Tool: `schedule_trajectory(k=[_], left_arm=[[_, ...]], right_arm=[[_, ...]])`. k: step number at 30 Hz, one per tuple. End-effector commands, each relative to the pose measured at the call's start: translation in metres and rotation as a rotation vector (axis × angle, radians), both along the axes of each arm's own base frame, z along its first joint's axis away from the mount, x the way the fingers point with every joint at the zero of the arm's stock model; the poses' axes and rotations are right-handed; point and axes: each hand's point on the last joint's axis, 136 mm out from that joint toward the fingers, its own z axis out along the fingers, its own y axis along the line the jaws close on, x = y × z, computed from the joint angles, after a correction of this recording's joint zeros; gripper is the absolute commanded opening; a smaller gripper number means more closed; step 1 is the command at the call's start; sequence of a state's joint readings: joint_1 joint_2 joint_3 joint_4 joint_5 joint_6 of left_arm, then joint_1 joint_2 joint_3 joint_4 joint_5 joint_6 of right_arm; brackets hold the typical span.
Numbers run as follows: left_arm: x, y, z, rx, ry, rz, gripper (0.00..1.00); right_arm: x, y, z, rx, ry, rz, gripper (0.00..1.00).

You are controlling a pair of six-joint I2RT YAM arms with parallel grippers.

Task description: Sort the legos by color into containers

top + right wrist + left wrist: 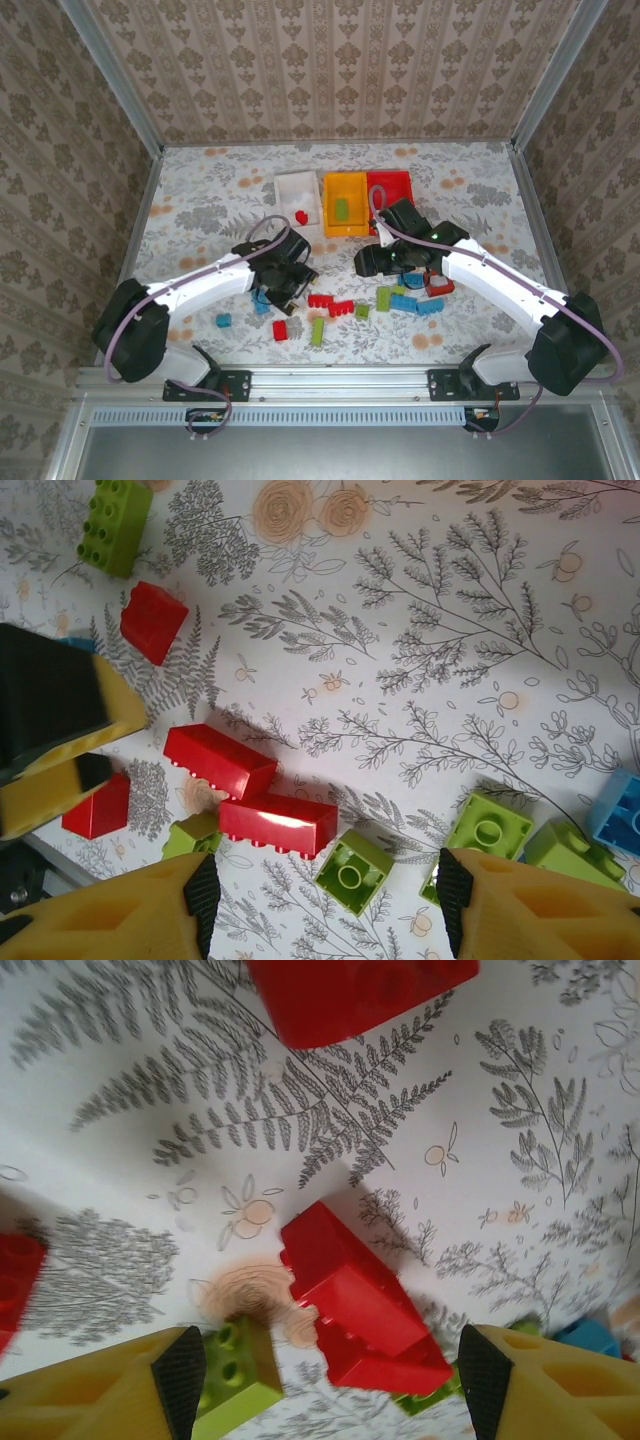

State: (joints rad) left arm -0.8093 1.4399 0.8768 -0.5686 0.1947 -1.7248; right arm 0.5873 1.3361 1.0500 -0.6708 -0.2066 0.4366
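Loose red, green and blue legos lie across the near middle of the table. Two red bricks (331,304) lie end to end there. My left gripper (288,283) hangs open over them, and the red bricks (365,1305) sit between its fingers untouched, with a green brick (235,1370) by the left finger. My right gripper (372,266) is open too and holds nothing. In its wrist view my right gripper (328,900) has an upturned green brick (352,872) between the fingertips. At the back stand the white bin (283,186), the orange-yellow bin (345,181) and the red bin (398,180).
A red lego (300,216) lies in the white bin and a green lego (342,209) in the orange-yellow one. Blue bricks (430,306) and green ones (383,298) cluster under the right arm. A blue brick (223,320) and a red one (280,330) lie nearer the front left.
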Motion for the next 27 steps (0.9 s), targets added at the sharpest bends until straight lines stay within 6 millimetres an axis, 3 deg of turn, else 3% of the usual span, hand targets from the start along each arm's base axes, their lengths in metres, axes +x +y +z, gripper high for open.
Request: schedule_trajectory(k=[1,4,9,15,19,23,27], left_arm=[[0.007,-0.027,-0.007,-0.065,0.068,0.121,0.69],[0.007,-0.037,-0.021,-0.079,0.081,0.150,0.66],[0.003,-0.036,-0.039,-0.051,0.120,0.171,0.55],[0.015,-0.032,-0.037,-0.037,0.063,0.178,0.26],[0.041,-0.022,-0.004,0.001,-0.073,0.132,0.16],[0.080,-0.005,0.050,0.110,-0.241,-0.004,0.14],[0.123,0.003,0.080,0.185,-0.350,-0.165,0.15]], right_arm=[[-0.005,0.012,0.017,0.068,-0.031,0.070,0.63],[-0.009,0.012,0.016,0.078,-0.032,0.079,0.64],[-0.011,0.010,0.015,0.079,-0.032,0.075,0.64],[-0.010,0.010,0.013,0.082,-0.032,0.060,0.64],[-0.007,0.008,0.016,0.077,-0.051,0.049,0.64],[0.001,0.006,0.029,0.079,-0.109,0.030,0.64],[0.017,0.011,0.042,0.103,-0.179,0.011,0.65]])
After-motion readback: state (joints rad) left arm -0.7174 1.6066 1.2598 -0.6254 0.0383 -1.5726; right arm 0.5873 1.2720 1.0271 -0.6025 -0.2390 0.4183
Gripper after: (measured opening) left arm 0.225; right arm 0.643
